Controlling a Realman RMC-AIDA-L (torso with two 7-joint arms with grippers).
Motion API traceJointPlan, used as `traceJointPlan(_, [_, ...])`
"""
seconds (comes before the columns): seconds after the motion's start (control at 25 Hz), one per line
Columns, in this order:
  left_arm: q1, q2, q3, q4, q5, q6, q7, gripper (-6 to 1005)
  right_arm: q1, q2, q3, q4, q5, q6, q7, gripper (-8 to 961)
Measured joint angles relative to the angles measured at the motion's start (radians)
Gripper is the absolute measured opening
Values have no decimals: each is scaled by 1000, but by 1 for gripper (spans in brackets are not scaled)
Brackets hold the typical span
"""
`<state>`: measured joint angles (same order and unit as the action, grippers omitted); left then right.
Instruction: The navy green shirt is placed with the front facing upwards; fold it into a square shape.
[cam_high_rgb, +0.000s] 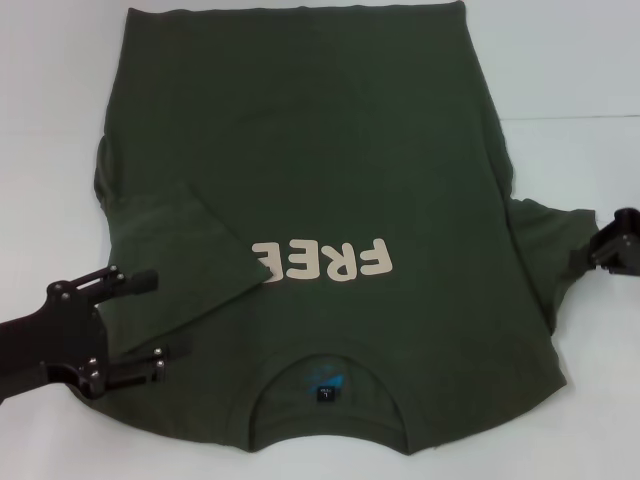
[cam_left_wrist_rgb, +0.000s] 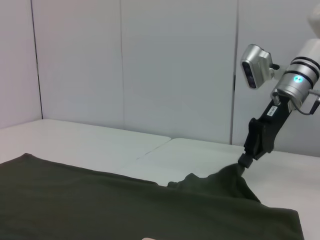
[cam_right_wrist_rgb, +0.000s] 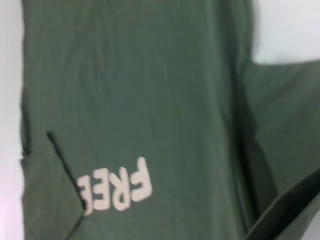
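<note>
The dark green shirt (cam_high_rgb: 320, 150) lies front up on the white table (cam_high_rgb: 580, 60), collar (cam_high_rgb: 325, 365) nearest me, its cream lettering (cam_high_rgb: 320, 260) upside down. Its left sleeve (cam_high_rgb: 185, 255) is folded inward over the chest and covers the end of the lettering. My left gripper (cam_high_rgb: 145, 325) hovers open over that folded side near the shoulder, with nothing between its fingers. My right gripper (cam_high_rgb: 592, 255) is shut on the right sleeve at the shirt's right side. In the left wrist view the right gripper (cam_left_wrist_rgb: 243, 164) pinches the cloth into a small raised peak above the shirt (cam_left_wrist_rgb: 100, 205).
Bare white tabletop (cam_left_wrist_rgb: 100, 140) surrounds the shirt on both sides and beyond the hem. A pale panelled wall (cam_left_wrist_rgb: 150, 60) stands behind the table. The right wrist view shows the shirt (cam_right_wrist_rgb: 150, 75), its lettering (cam_right_wrist_rgb: 117, 187), and table at the corners.
</note>
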<state>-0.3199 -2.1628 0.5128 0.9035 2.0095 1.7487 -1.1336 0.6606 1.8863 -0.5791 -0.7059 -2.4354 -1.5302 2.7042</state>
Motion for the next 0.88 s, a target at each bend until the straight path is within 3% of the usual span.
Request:
traceJointPlan(0.56, [-1,2,-11,0,0,4,-12,834,-2,-3,7,-96,115,-49,-7,1])
traceJointPlan(0.8, [-2,2,-11,0,0,0,-14,834,-18,-30,-4,-79,75,-84,-3,2])
traceJointPlan(0.88, [-3,2,-12,0,0,-1,-15,834,-33,-39,0,-80,51,-89,1,67])
